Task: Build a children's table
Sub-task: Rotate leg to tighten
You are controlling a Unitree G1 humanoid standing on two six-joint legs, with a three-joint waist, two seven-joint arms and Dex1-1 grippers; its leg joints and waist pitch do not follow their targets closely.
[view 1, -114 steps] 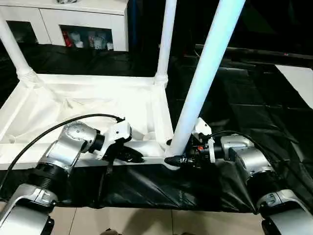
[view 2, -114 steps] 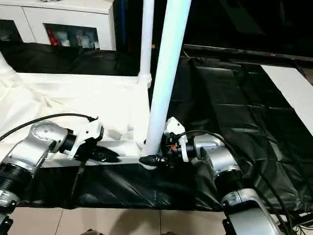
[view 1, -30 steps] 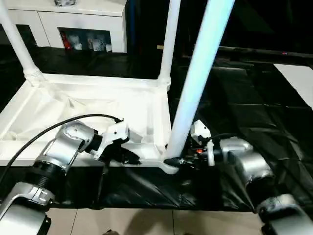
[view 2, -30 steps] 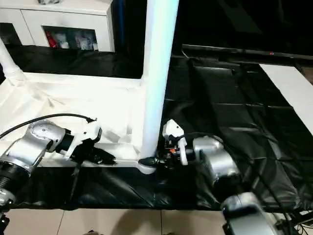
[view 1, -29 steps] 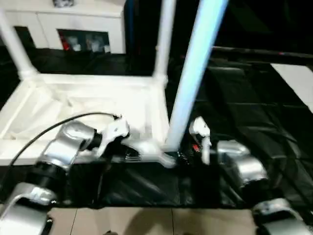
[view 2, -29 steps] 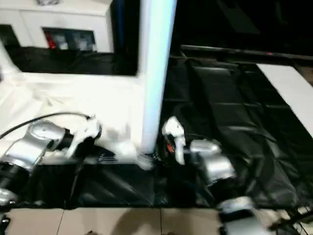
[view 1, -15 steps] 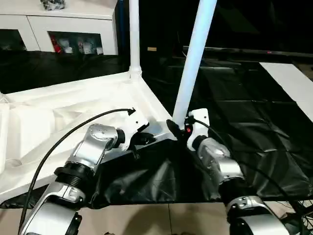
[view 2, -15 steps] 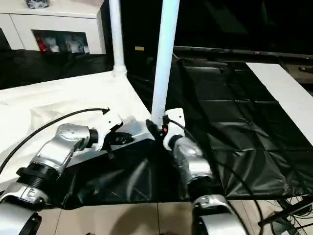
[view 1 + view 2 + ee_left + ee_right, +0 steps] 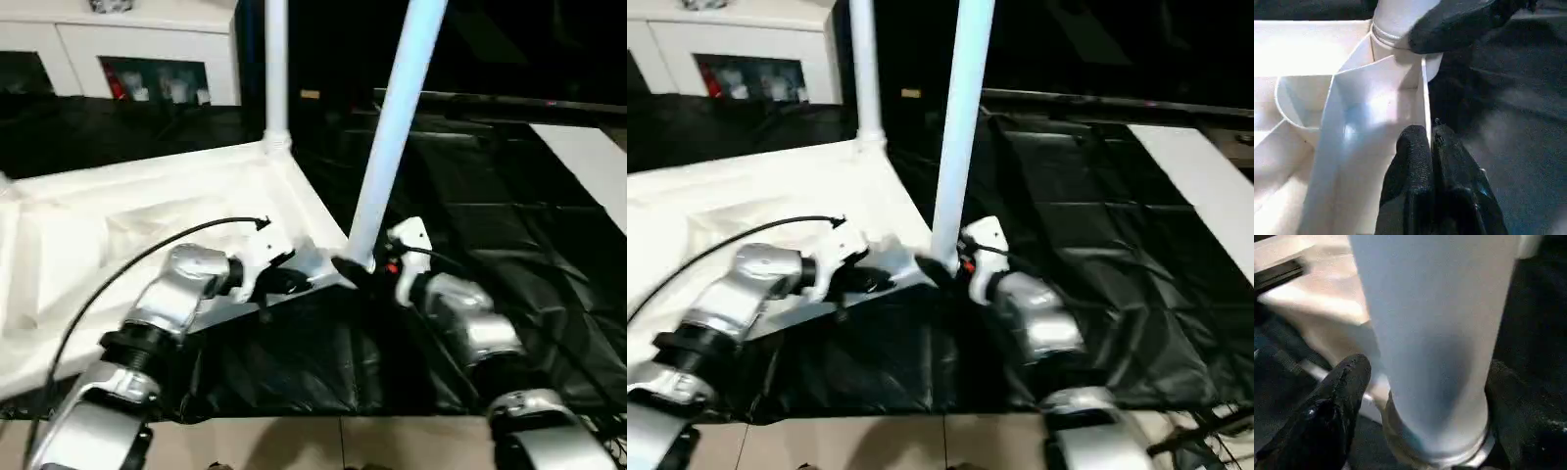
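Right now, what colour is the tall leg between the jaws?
White, with a bluish sheen; the leg shows best in the right wrist view.

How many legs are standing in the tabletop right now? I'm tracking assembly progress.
2. One leg stands in the far corner socket; the other leg stands in the near corner, between the right gripper's fingers. The tabletop runs past the picture's left edge, so other legs may be hidden.

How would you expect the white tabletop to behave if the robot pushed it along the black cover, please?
The tabletop is a thin-walled, ribbed plastic shell, so it is probably light and fairly stiff. It would likely slide easily on the smooth black cover. The tall upright legs may make it wobble; the left pincer pinching its rim should steady it.
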